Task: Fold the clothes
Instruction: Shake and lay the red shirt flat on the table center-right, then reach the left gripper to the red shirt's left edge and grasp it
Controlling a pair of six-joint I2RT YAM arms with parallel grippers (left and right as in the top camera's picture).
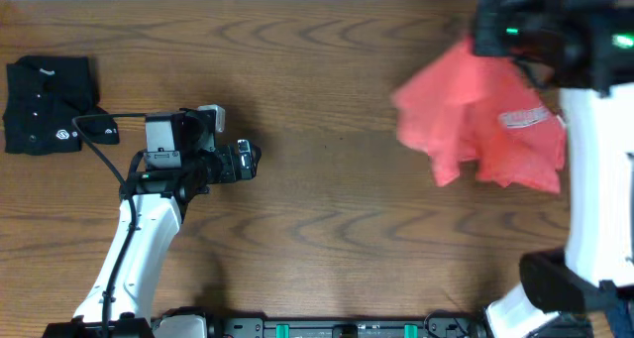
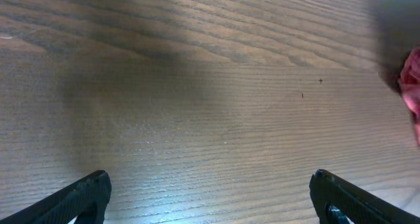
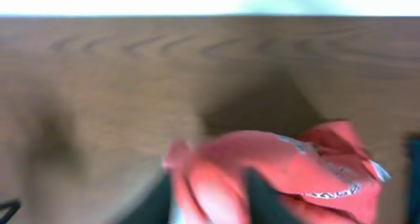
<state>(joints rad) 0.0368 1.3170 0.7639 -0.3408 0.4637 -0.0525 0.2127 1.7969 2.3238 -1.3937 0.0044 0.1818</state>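
The coral-red T-shirt (image 1: 480, 125) hangs bunched at the right of the overhead view, its white lettering showing, lifted under the right arm. In the blurred right wrist view my right gripper (image 3: 210, 198) is opening on a fold of the coral-red T-shirt (image 3: 289, 165). A sliver of it shows at the right edge of the left wrist view (image 2: 410, 86). My left gripper (image 1: 248, 160) is open and empty over bare wood at centre left; its fingers are wide apart in the left wrist view (image 2: 210, 198). The black buttoned shirt (image 1: 45, 105) lies folded at the far left.
The wooden table (image 1: 327, 229) spans the view. A black cable (image 1: 104, 145) runs by the left arm near the black shirt. The right arm's white body (image 1: 594, 179) stands along the right edge. A bit of dark blue cloth is visible at the right edge of the right wrist view.
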